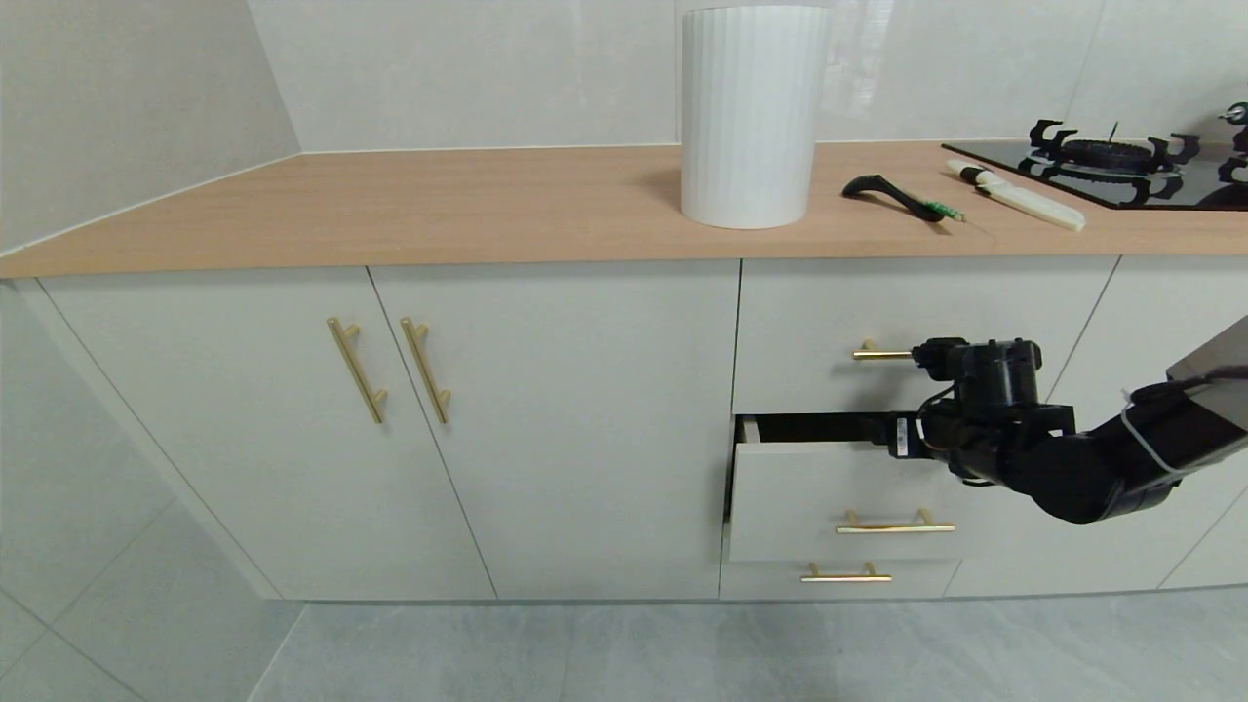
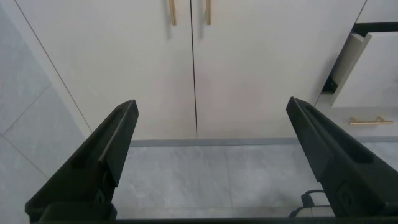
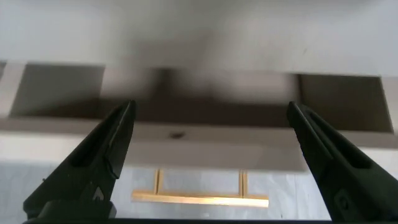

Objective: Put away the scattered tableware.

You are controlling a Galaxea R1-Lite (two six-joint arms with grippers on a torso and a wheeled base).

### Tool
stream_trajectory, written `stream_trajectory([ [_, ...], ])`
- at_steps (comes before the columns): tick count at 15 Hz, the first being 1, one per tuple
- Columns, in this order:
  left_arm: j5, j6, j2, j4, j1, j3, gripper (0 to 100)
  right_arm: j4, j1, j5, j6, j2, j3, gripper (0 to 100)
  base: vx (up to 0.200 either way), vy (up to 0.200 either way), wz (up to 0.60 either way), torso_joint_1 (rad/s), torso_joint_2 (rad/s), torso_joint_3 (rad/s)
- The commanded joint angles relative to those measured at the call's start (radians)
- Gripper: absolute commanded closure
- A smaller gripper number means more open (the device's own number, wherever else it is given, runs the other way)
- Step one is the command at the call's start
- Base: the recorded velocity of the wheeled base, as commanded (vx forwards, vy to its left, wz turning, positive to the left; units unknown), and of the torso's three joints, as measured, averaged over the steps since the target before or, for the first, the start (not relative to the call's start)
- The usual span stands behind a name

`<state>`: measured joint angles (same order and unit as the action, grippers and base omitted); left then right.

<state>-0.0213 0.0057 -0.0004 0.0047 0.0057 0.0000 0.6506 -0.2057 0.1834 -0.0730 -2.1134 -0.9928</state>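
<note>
Right fingers (image 3: 93, 165) gape at open drawer (image 1: 819, 483), peeler (image 1: 892, 195) well above.

A wooden countertop (image 1: 439, 210) spans the upper frame. Toward the upper right it carries a white ribbed canister (image 1: 749, 117), a black utensil (image 1: 892, 195), a white utensil (image 1: 1019, 195) and a hob (image 1: 1111, 171).

utensil (image 1: 892, 198) lies between canister (image 1: 748, 117) and knife (image 1: 1019, 195) on counter (image 1: 439, 210).
</note>
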Motion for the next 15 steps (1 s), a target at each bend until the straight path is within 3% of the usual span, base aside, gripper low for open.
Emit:
stream_trajectory([
  [1, 0.000, 0.000, 0.000, 0.000, 0.000, 0.000, 0, 0.009, -0.001, 0.021, 0.001, -0.046, -0.003, 0, 0.000, 0.000, 0.00, 0.000, 0.00, 0.000],
  [8, 0.000, 0.000, 0.000, 0.000, 0.000, 0.000, 0, 0.004, 0.000, 0.028, 0.002, -0.033, 0.022, 0, 0.000, 0.000, 0.00, 0.000, 0.00, 0.000],
  [15, 0.000, 0.000, 0.000, 0.000, 0.000, 0.000, 0, 0.003, -0.023, 0.027, 0.001, 0.118, 0.207, 0, 0.000, 0.000, 0.00, 0.000, 0.00, 0.000],
])
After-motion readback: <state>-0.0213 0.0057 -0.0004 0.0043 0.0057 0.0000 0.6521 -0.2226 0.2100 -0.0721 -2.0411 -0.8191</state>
